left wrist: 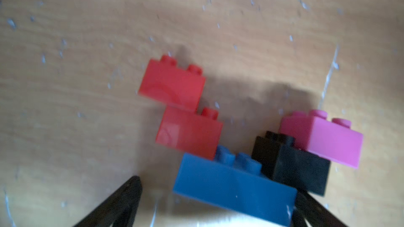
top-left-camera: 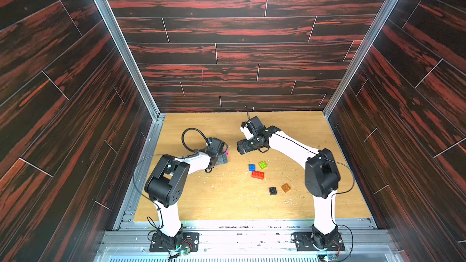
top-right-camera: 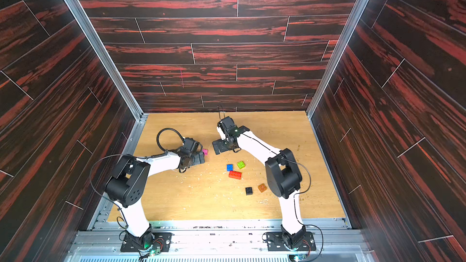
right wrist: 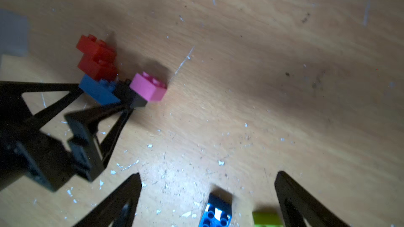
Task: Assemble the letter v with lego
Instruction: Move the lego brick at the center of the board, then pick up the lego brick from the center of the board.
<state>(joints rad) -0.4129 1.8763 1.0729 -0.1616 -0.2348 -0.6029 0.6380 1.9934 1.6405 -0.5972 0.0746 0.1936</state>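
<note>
A lego build stands on the table: two red bricks (left wrist: pixel 175 84) stepped down onto a blue oblong brick (left wrist: pixel 234 184), then a black brick (left wrist: pixel 293 167) and a pink brick (left wrist: pixel 328 138) stepping up. My left gripper (left wrist: pixel 217 187) is open around the blue brick, one finger close at its end, the other finger (left wrist: pixel 122 199) apart from it. In both top views only the pink brick (top-left-camera: pixel 226 151) (top-right-camera: pixel 205 151) shows past the left gripper (top-left-camera: pixel 223 158). My right gripper (right wrist: pixel 209 174) hangs open and empty above the table, to the right of the build (right wrist: pixel 122 84).
Loose lego lies in front of the right gripper (top-left-camera: pixel 240 147): a blue brick (top-left-camera: pixel 251 167), a lime green brick (top-left-camera: pixel 262 164), a red oblong brick (top-left-camera: pixel 258 174), a black brick (top-left-camera: pixel 272 190) and an orange brick (top-left-camera: pixel 285 187). Dark walls enclose the wooden table (top-left-camera: pixel 227 202).
</note>
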